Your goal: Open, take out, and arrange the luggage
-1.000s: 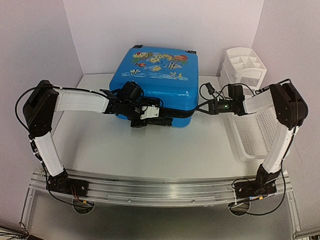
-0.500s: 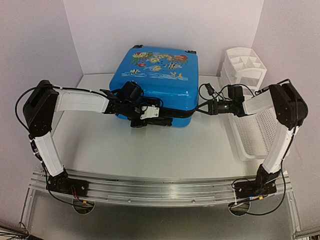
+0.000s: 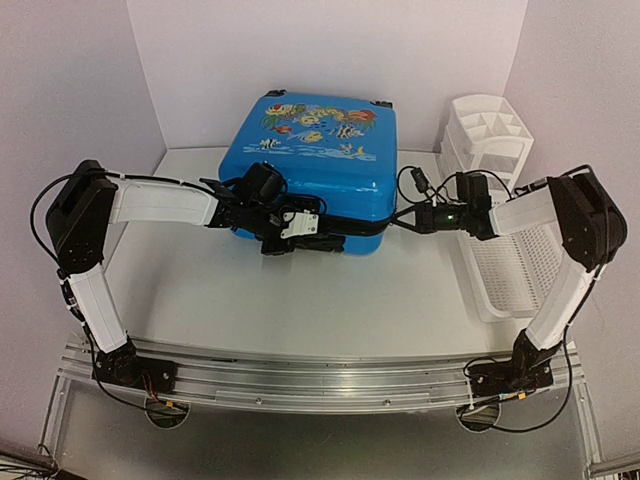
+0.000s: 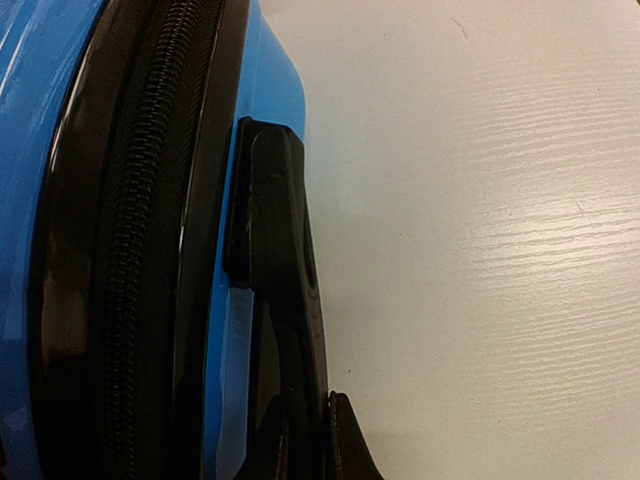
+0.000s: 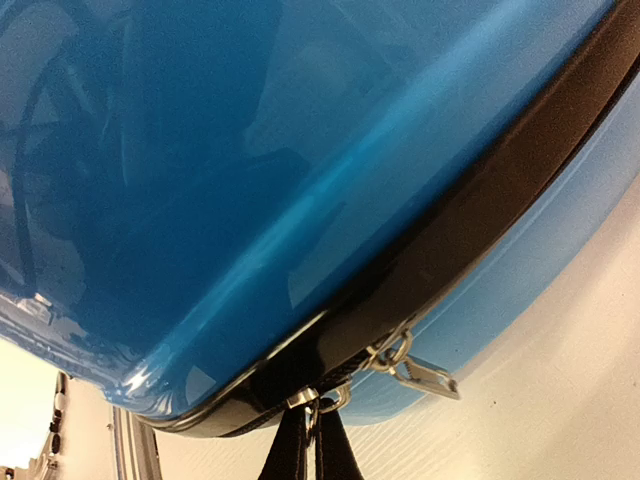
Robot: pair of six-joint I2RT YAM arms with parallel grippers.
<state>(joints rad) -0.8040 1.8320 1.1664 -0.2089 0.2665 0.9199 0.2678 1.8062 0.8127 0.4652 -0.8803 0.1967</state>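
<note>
At the back of a white table (image 3: 300, 300), against the rear wall, a bright blue hard-shell suitcase (image 3: 310, 165) lies flat with its fish-and-coral printed lid (image 3: 315, 125) facing up and shut. Two black wheels (image 3: 275, 94) show at its far edge. Both robot arms reach in to its near side.

The left gripper (image 3: 325, 240) lies along the front wall of the case. The left wrist camera shows its dark fingers (image 4: 345, 450) pressed together on the black handle (image 4: 275, 240), which sits just beside the black zip band (image 4: 140, 250) – ribbed zipper teeth run down the band's middle, with blue shell on either side.

The right gripper (image 3: 400, 221) meets the suitcase at its front right corner. In the right wrist view its fingertips (image 5: 335, 445) are closed tight, pinching a small metal zip pull (image 5: 322, 400) that hangs from the zip band where it curves around the corner. A second silver pull (image 5: 425, 377) dangles free just to the side of the pinched one, resting against the lower blue shell.

To the right of the case, along the table's edge, sits a white slatted basket (image 3: 520, 275). Behind it stands a white organiser (image 3: 490, 125) with several open compartments – neither touches the suitcase or the arms' fingers.
</note>
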